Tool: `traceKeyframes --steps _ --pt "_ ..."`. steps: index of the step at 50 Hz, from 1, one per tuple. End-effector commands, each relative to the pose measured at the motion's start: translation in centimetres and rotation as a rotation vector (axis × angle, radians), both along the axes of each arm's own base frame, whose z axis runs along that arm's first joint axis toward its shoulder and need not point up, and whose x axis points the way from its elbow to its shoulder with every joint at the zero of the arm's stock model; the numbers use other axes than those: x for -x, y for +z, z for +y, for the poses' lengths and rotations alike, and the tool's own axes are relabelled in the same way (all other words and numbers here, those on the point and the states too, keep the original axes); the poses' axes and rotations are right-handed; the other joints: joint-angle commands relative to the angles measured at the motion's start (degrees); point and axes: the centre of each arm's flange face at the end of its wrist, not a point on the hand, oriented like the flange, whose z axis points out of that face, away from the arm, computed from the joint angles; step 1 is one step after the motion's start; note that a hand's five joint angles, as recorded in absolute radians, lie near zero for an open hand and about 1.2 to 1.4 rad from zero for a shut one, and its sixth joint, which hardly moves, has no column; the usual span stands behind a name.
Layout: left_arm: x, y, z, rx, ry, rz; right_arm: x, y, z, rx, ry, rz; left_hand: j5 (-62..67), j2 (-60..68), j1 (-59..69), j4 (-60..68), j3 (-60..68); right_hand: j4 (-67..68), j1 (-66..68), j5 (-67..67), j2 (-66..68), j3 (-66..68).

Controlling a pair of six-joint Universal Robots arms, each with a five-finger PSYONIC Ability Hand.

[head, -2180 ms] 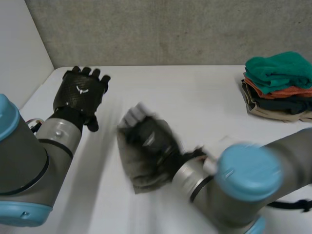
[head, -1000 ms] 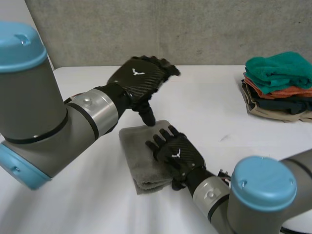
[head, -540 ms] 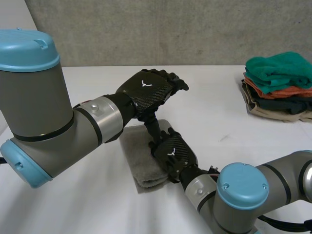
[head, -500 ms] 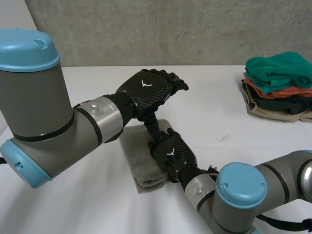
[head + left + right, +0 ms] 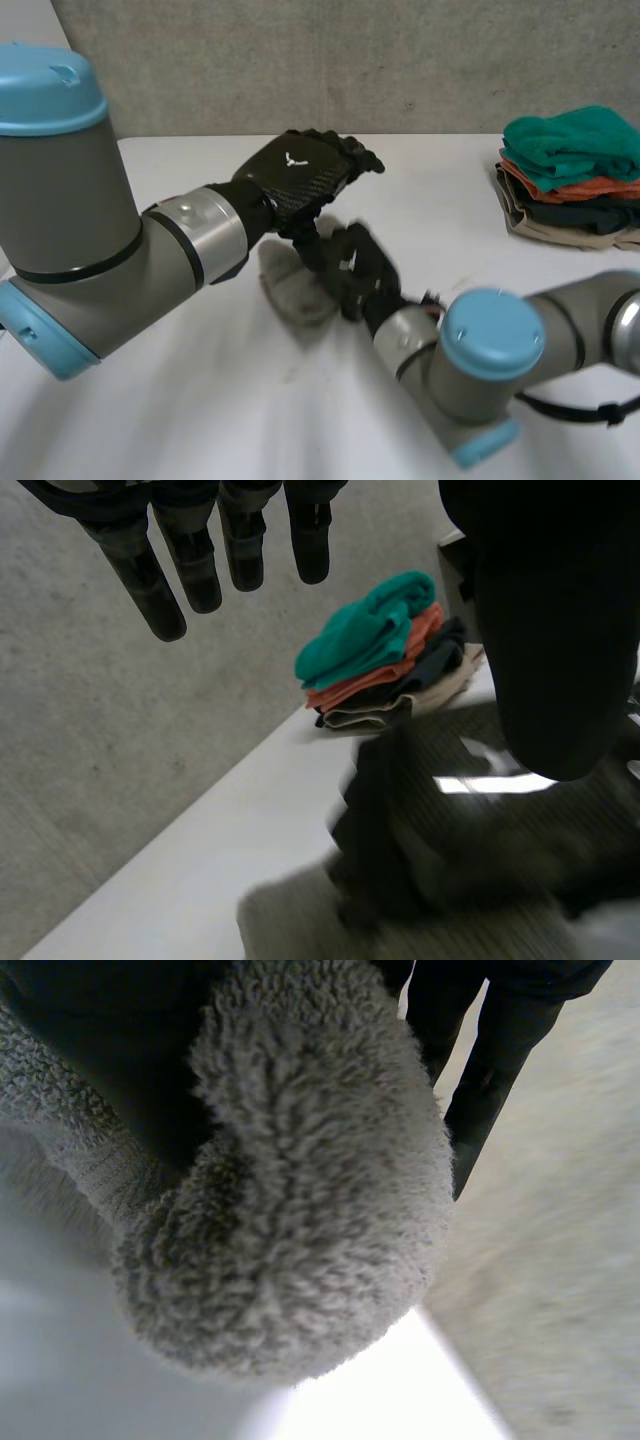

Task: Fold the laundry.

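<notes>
Two hands crowded over one grey towel (image 5: 293, 293) near the middle of the white bench (image 5: 180, 400), lol. My right hand (image 5: 358, 268) has its fingers curled into the towel, gripping it so the fuzzy terry bunches into a fat, rounded lump under my palm. My left hand (image 5: 300, 178), with glossy carbon weave on its back, hovers just above and touches nothing, its fingers (image 5: 190, 565) straight and spread. Well off to my right sits a stack of folded laundry (image 5: 570, 190): a nubby teal towel (image 5: 572, 140) on top, with orange, dark and beige layers below.
</notes>
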Motion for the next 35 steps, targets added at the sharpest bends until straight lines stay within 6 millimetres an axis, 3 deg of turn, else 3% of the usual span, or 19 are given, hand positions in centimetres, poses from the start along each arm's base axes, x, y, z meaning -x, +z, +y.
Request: traceKeyframes --steps 1,4,5,8,10,12,13,16,17,20,24,25,32,35 --pt "-0.7 2.3 -0.7 0.064 0.03 0.045 1.7 8.7 -7.2 0.186 -0.126 -0.186 2.43 2.65 2.47 2.54 2.73 12.98 21.49 17.67 15.16 14.49" --pt "-1.1 3.4 -1.0 0.1 0.05 0.069 2.8 11.1 -9.4 0.23 -0.167 -0.245 2.43 2.65 2.47 2.54 2.73 12.98 21.49 17.67 15.16 14.49" --pt "-1.2 3.5 -1.1 0.104 0.052 0.071 3.9 12.6 -11.1 0.255 -0.196 -0.282 2.43 2.65 2.47 2.54 2.73 12.98 21.49 17.67 15.16 14.49" --pt "-1.2 3.9 -1.1 0.117 0.055 0.081 6.0 15.0 -13.4 0.302 -0.242 -0.334 2.43 2.65 2.47 2.54 2.73 12.98 21.49 17.67 15.16 14.49" --pt "-1.2 3.9 -1.1 0.118 0.053 0.082 8.6 17.5 -15.6 0.359 -0.292 -0.381 2.43 2.65 2.47 2.54 2.73 12.98 21.49 17.67 15.16 14.49" --pt "-1.1 3.9 -1.0 0.118 0.05 0.082 10.4 18.7 -17.0 0.387 -0.325 -0.404 2.43 2.65 2.47 2.54 2.73 12.98 21.49 17.67 15.16 14.49" --pt "-1.1 3.8 -1.0 0.117 0.05 0.082 12.4 19.5 -18.6 0.409 -0.358 -0.423 2.43 2.65 2.47 2.54 2.73 12.98 21.49 17.67 15.16 14.49" --pt "-1.0 3.7 -0.8 0.113 0.047 0.079 15.8 19.7 -21.2 0.424 -0.394 -0.434 2.43 2.65 2.47 2.54 2.73 12.98 21.49 17.67 15.16 14.49" --pt "-1.1 3.6 -0.8 0.111 0.047 0.078 17.8 19.2 -22.8 0.415 -0.399 -0.434 2.43 2.65 2.47 2.54 2.73 12.98 21.49 17.67 15.16 14.49" --pt "-1.0 3.4 -0.7 0.106 0.044 0.073 20.2 18.1 -25.0 0.4 -0.39 -0.423 2.43 2.65 2.47 2.54 2.73 12.98 21.49 17.67 15.16 14.49" --pt "-0.9 3.2 -0.7 0.101 0.042 0.068 23.8 14.4 -28.2 0.335 -0.37 -0.384 2.43 2.65 2.47 2.54 2.73 12.98 21.49 17.67 15.16 14.49" --pt "-0.9 3.1 -0.7 0.097 0.044 0.067 25.1 12.1 -29.2 0.293 -0.368 -0.364 2.43 2.65 2.47 2.54 2.73 12.98 21.49 17.67 15.16 14.49" --pt "-1.0 2.6 -0.7 0.086 0.044 0.058 30.3 3.3 -30.9 0.103 -0.353 -0.294 2.6 2.82 2.63 2.71 2.9 12.98 21.49 17.67 15.16 14.49" --pt "-1.0 2.3 -0.7 0.079 0.044 0.054 31.4 1.6 -30.8 0.057 -0.328 -0.277 2.6 2.82 2.63 2.71 2.9 12.98 21.49 17.67 15.16 14.49"
